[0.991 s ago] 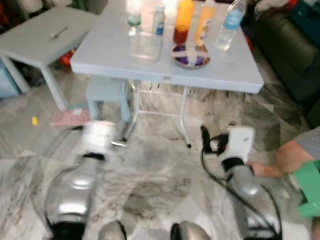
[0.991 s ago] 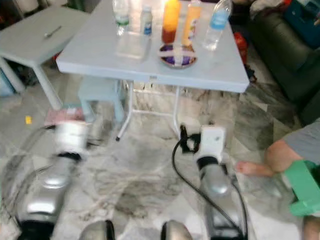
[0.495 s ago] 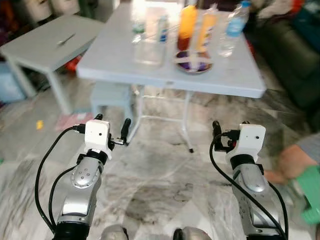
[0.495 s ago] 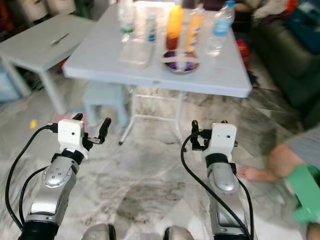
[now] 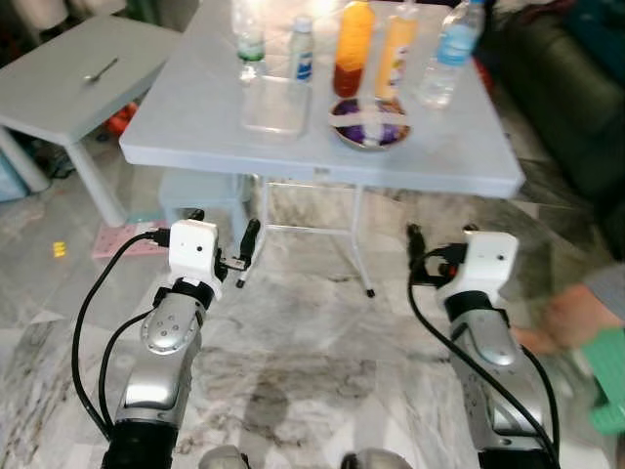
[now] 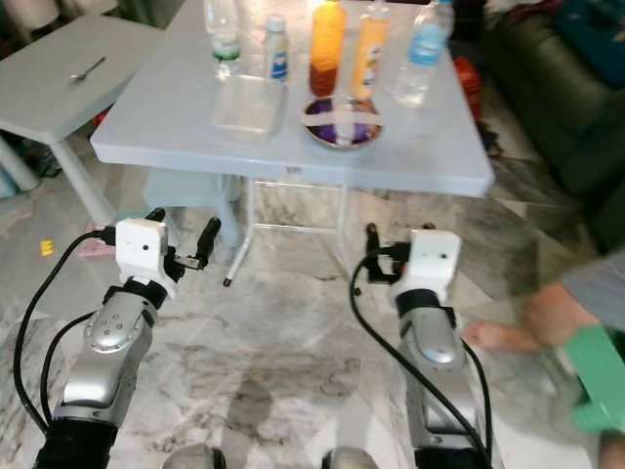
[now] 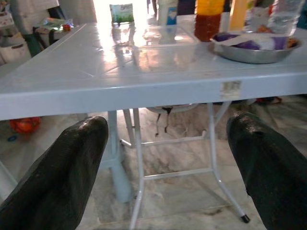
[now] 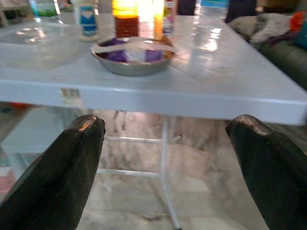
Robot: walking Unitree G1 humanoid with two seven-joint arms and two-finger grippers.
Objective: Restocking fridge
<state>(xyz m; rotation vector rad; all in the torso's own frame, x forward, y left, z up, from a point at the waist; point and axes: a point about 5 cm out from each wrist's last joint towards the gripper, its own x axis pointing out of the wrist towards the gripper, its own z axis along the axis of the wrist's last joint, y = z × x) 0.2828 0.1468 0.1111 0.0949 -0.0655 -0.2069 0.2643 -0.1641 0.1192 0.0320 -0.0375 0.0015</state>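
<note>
Currently the items to restock stand on the light blue surface (image 5: pixel 459 147), ahead of both sets of fingers: an orange juice bottle (image 5: pixel 354 47), a yellow bottle (image 5: pixel 395 49), a clear water bottle (image 5: pixel 448 51), a small white bottle (image 5: pixel 302 51), a metal bowl (image 5: pixel 370 118) and a clear container (image 5: pixel 277 106). The left gripper (image 7: pixel 165 167) and right gripper (image 8: pixel 163 167) hover in front of the surface edge, fingers spread apart and empty. Judged from this, nothing is grasped yet; every pick and the fridge loading remain. A person's foot (image 5: pixel 576 313) sits beyond the right gripper.
</note>
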